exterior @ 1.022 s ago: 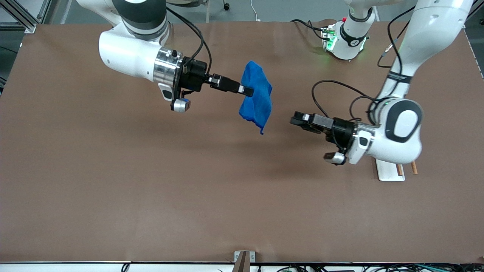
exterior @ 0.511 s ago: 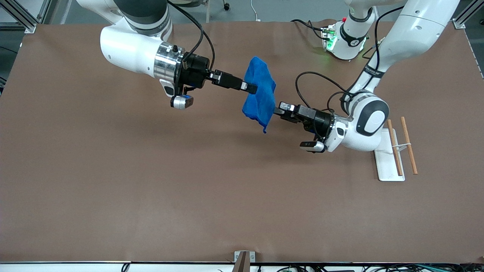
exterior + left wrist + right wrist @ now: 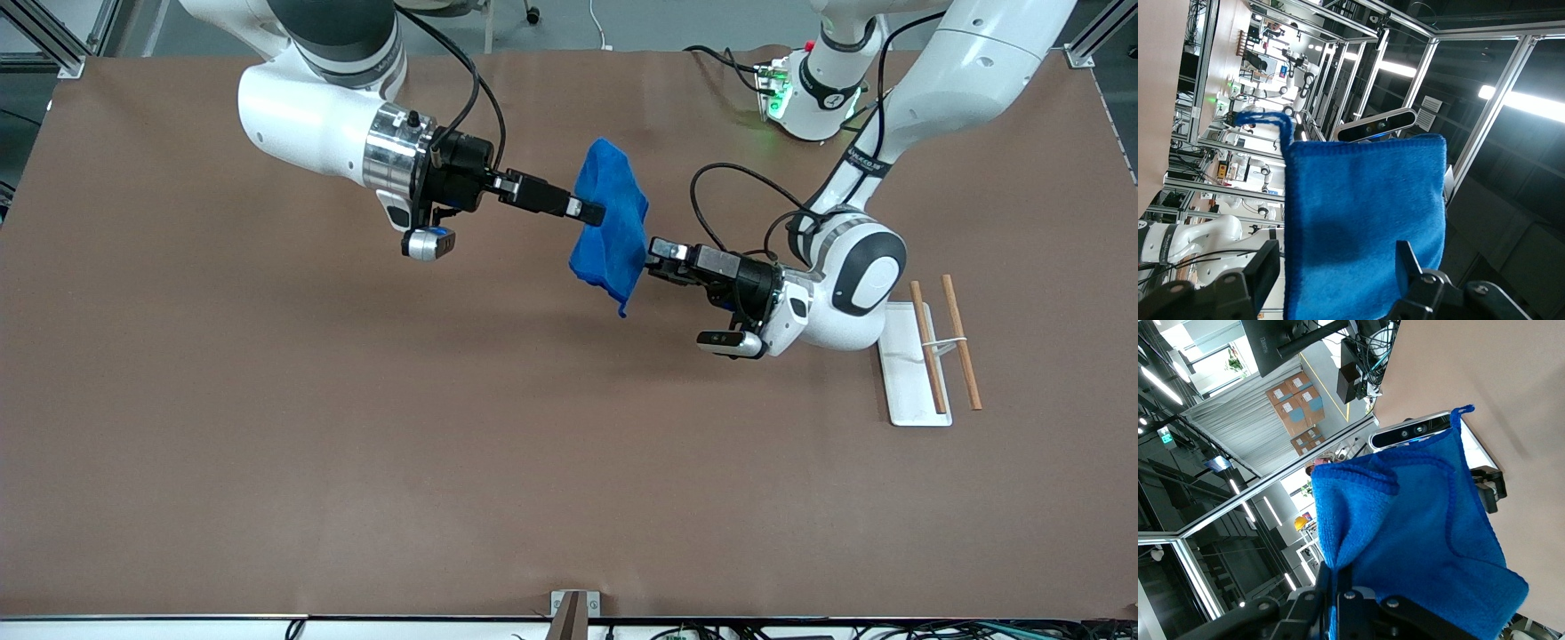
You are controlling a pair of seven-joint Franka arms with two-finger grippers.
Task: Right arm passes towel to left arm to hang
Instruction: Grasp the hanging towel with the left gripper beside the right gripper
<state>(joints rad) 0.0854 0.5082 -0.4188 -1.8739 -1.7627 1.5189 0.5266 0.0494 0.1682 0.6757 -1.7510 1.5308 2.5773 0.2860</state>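
Towel (image 3: 612, 233) bears no legible label, pinched by right gripper (image 3: 594, 213).

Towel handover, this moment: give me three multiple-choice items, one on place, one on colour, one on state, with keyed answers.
1. Where is the towel?
A. flat on the table
B. in the air between the two grippers
C. draped on the rack

2. What colour is it?
A. red
B. white
C. blue

3. What is the right gripper doing?
A. clamped shut on the towel
B. open over the rack
C. resting on the table

Answers: 1 B, it hangs between the right gripper and the left gripper. 2 C, bright blue in every view. 3 A, cloth bunches out of its shut fingers in the right wrist view.
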